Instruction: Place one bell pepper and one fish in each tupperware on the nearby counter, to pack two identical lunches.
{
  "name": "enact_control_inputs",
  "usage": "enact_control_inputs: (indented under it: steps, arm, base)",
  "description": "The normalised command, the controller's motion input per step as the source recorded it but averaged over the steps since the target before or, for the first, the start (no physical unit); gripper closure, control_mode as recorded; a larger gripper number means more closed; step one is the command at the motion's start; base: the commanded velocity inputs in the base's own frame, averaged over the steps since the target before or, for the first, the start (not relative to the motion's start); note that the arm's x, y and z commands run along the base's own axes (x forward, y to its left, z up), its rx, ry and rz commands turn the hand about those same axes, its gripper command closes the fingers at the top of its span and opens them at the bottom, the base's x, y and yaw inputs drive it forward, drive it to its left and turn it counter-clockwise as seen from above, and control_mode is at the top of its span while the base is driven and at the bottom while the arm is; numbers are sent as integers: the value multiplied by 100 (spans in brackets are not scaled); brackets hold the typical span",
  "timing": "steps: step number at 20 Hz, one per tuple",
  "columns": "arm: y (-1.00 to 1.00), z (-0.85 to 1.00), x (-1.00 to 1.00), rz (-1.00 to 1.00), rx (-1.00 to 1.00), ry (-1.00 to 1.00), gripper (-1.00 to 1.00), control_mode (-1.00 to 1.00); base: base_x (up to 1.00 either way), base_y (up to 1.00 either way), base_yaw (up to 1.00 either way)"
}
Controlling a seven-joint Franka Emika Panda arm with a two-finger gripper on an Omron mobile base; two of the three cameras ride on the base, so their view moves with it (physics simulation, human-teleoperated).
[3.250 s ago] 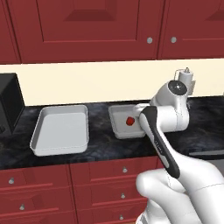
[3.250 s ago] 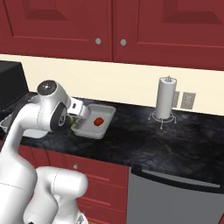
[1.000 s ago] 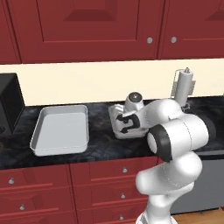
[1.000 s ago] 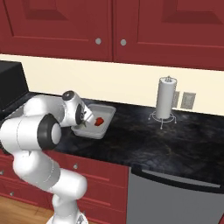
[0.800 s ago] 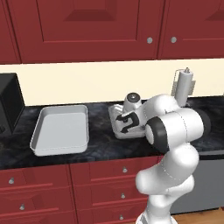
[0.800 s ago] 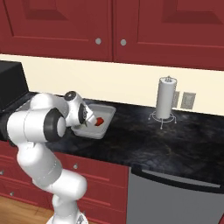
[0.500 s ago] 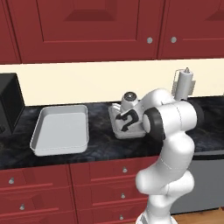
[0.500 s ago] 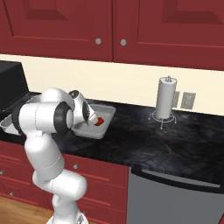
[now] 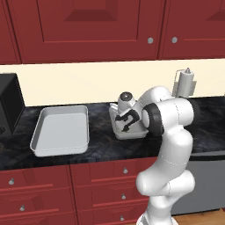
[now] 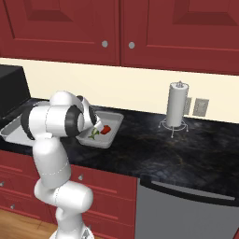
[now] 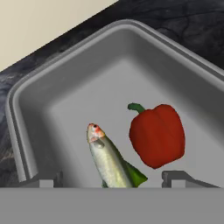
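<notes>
a red bell pepper [image 10: 106, 129] lies in the tupperware [image 10: 113, 122] on the counter [image 10: 154, 154]; paper towel holder [image 10: 175, 110] at 3 o'clock.

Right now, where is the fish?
In the hand view, the fish lies inside the tupperware, left of the bell pepper, between the open fingertips.

On the surface [image 9: 101, 149], two tupperware trays sit side by side, the left tray [image 9: 61, 132] apart from the right tray [image 11: 52, 100], which holds a fish [image 11: 109, 162] just beside a bell pepper [image 11: 157, 135], a paper towel holder [image 10: 176, 109] standing well right.
</notes>
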Motion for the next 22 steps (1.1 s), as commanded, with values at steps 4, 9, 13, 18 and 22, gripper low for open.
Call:
enact_control_inputs:
  steps: [4, 9, 13, 18, 22]
  arm:
    - [-10, 29, -48, -3, 2, 0, -100, -100]
    - [-29, 49, -97, 1, 1, -1, -100, -100]
    - [-55, 67, -83, 25, 2, -9, -100, -100]
    - [-40, 54, -87, 48, 0, -11, -100, -100]
    - [-2, 71, -100, 49, -2, -4, -100, -100]
  base:
    - [0, 0, 0]
    - [0, 0, 0]
    - [0, 0, 0]
    - [0, 0, 0]
    - [0, 0, 0]
